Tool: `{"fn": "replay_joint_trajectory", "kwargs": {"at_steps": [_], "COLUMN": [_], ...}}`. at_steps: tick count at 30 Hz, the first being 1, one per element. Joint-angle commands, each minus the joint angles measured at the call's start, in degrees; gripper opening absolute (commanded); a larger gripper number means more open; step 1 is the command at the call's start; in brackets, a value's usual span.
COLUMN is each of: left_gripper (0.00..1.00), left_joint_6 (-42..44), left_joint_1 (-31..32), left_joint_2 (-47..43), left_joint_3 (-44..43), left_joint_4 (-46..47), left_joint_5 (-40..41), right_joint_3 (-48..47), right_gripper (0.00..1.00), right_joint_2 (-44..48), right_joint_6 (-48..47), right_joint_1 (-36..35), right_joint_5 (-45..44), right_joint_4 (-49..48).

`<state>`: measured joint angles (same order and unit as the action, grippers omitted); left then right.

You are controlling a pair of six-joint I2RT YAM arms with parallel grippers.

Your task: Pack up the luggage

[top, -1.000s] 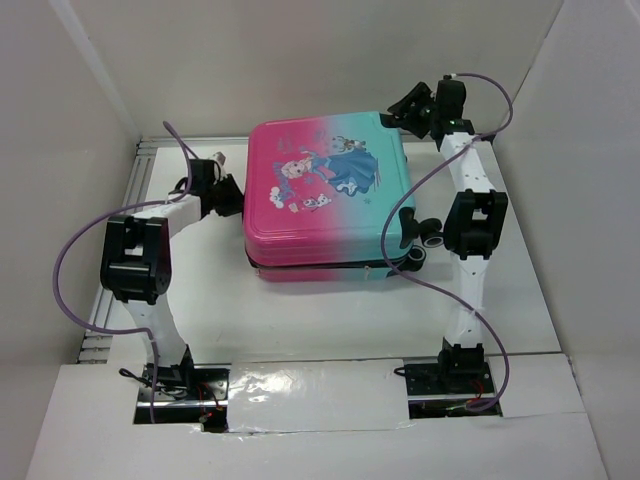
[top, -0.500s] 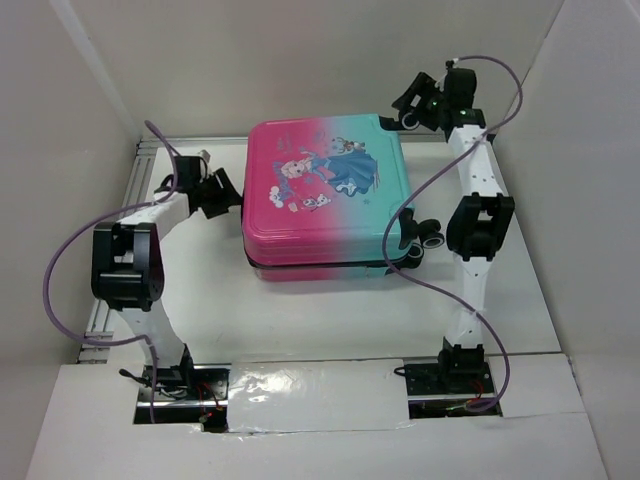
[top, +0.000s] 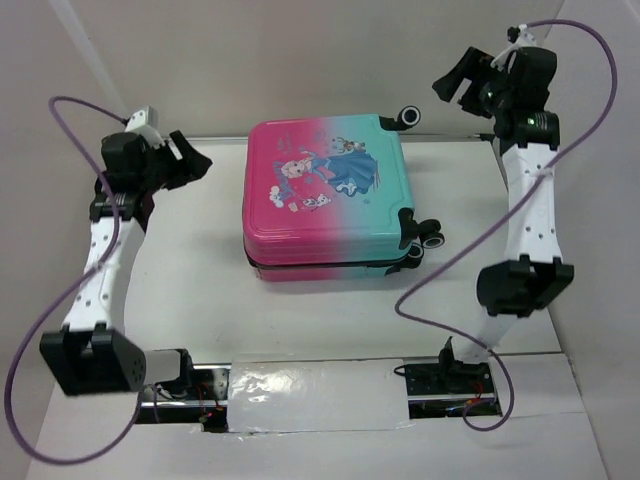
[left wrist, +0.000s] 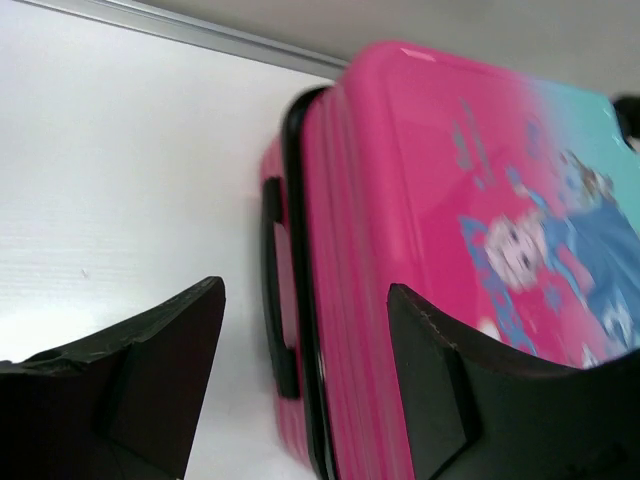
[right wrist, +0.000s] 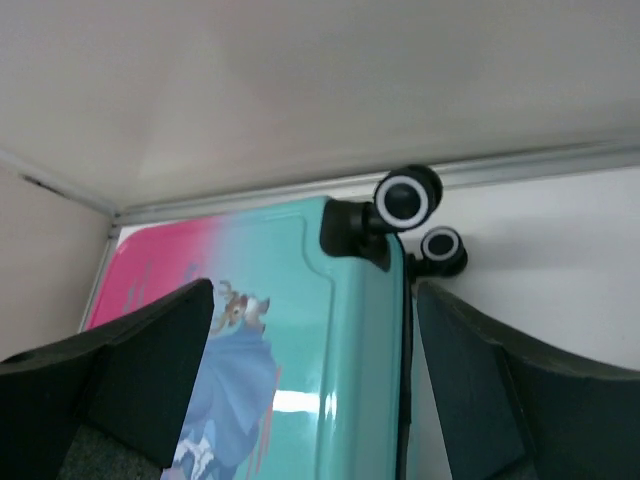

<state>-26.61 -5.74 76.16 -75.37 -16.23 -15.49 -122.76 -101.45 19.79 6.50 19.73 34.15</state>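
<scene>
The luggage (top: 325, 195) lies shut and flat in the middle of the table, pink on the left and teal on the right, with a princess print on top. Its black wheels (top: 432, 240) stick out on the right side. My left gripper (top: 195, 160) hovers open to the left of it, holding nothing. In the left wrist view the luggage (left wrist: 400, 250) shows its pink edge and black side handle (left wrist: 275, 290) beyond the gripper (left wrist: 305, 288). My right gripper (top: 455, 85) hangs open above the back right corner. The right wrist view shows the gripper (right wrist: 312, 290) over the teal shell (right wrist: 350, 350) and two wheels (right wrist: 405, 198).
White walls close in the table on the left, back and right. An aluminium rail (top: 200, 140) runs along the back edge. Purple cables (top: 70, 280) loop off both arms. A shiny taped patch (top: 310, 385) lies between the arm bases.
Both arms have lifted and swung outward, away from the luggage's sides. Both grippers have opened wider. The luggage has stayed in place.
</scene>
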Motion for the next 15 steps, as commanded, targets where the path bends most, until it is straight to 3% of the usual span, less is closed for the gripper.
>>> {"fn": "replay_joint_trajectory", "kwargs": {"at_steps": [1,4,5,10,15], "left_gripper": [0.78,0.78,0.78,0.78,0.77], "left_joint_6": [3.14,3.14,3.14,-0.63,-6.69], "left_joint_1": [1.07,3.87,4.85,8.63,13.64], "left_joint_2": [-9.06,-16.36,-18.13,-29.91,-37.48], "left_joint_3": [7.06,16.10,17.61,27.72,39.22], "left_joint_4": [-3.55,-5.73,-5.74,-7.41,-5.75], "left_joint_5": [-6.82,-8.06,-8.07,-5.62,-3.60], "right_joint_3": [16.76,34.20,34.25,54.23,67.98], "right_gripper": [0.89,0.89,0.89,0.82,0.79], "right_joint_2": [15.33,28.18,30.76,44.56,54.15], "right_joint_6": [-3.00,-4.58,-4.59,-3.98,0.33], "right_joint_1": [-1.13,-3.59,-4.47,-11.76,-21.59], "right_joint_5": [0.83,3.65,3.65,6.03,-1.26], "right_joint_4": [-1.00,-4.44,-3.75,-3.56,-4.79]}}
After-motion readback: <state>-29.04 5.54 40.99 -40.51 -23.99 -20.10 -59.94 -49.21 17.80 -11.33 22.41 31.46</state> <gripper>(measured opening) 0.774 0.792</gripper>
